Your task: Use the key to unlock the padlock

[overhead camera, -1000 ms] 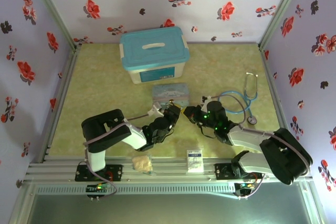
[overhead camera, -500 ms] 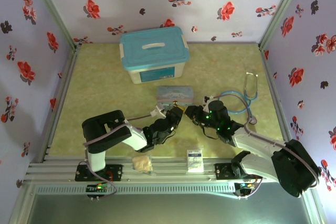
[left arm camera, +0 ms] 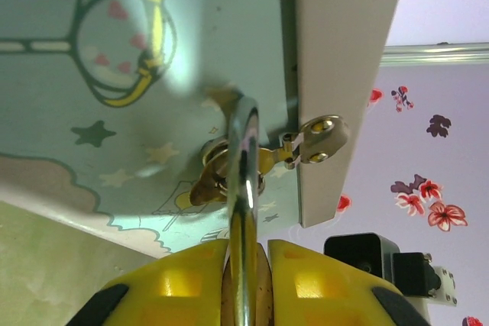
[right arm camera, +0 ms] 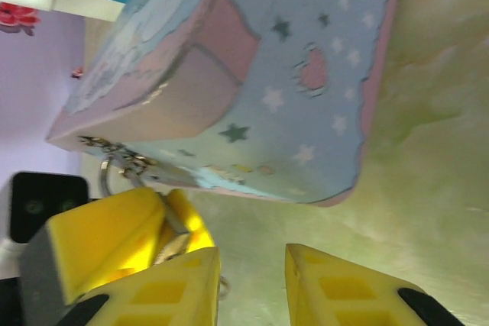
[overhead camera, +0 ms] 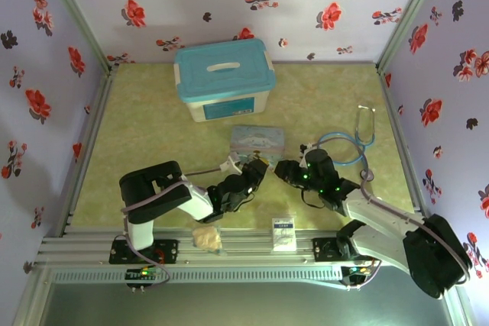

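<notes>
Left gripper (left arm camera: 244, 257) clamps the padlock (left arm camera: 243, 158), long axis straight ahead; right gripper (right arm camera: 252, 269), fingers apart, has it just to its left.

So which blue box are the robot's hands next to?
The little pale blue cartoon tin, just beyond the left gripper and right gripper. The big teal box with a handle sits farther back, near the wall.

Green table (overhead camera: 153, 135) carries lidded storage box (overhead camera: 224, 80), blue tin (overhead camera: 257, 139), stethoscope (overhead camera: 359, 143)
</notes>
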